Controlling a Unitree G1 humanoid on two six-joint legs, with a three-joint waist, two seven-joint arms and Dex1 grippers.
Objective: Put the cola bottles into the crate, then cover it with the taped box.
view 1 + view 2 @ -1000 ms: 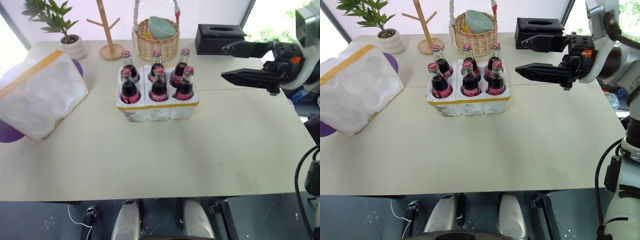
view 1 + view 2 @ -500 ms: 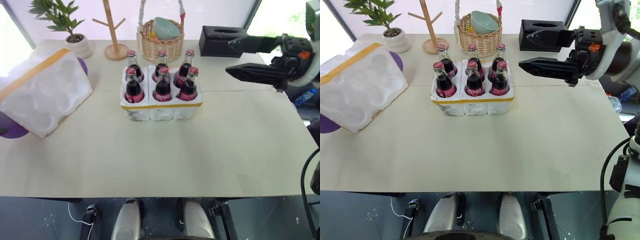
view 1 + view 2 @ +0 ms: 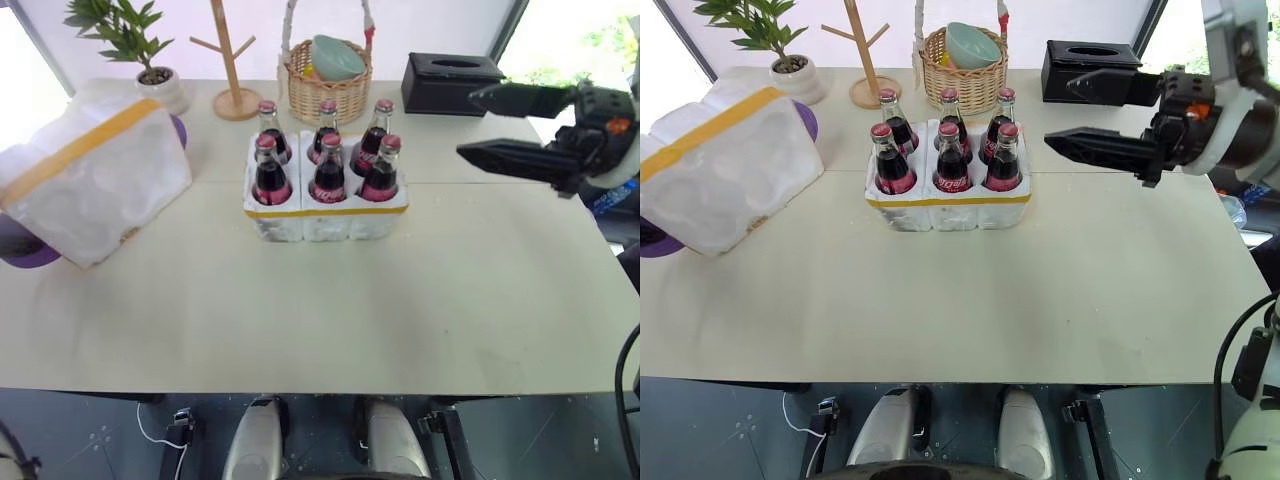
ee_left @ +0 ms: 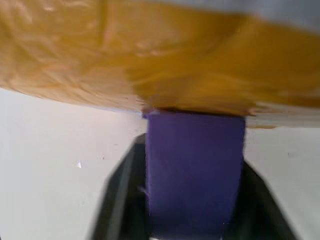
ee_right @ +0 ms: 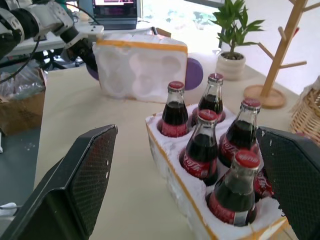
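Observation:
Six cola bottles [image 3: 328, 165] stand upright in the crate [image 3: 325, 218], a low white foam tray with a yellow band, at mid-table. The taped box [image 3: 95, 180] lies tilted at the table's left, with purple tabs [image 3: 24, 252] showing at both ends. In the left wrist view a purple tab [image 4: 195, 195] sits between the black fingers of my left gripper [image 4: 192, 150], right under the box's yellow tape [image 4: 150, 75]; the right wrist view has this gripper [image 5: 86, 56] at the box's far end. My right gripper [image 3: 478, 122] hovers open to the right of the crate, above the table.
At the back stand a wicker basket [image 3: 322, 95] with a bowl, a black tissue box [image 3: 452, 78], a wooden peg stand [image 3: 235, 60] and a potted plant [image 3: 140, 50]. Bare tabletop [image 3: 330, 310] stretches from the crate to the front edge.
The view has shifted a little. The crate, bottles and taped box lie as before, and the right gripper keeps about the same place, still open.

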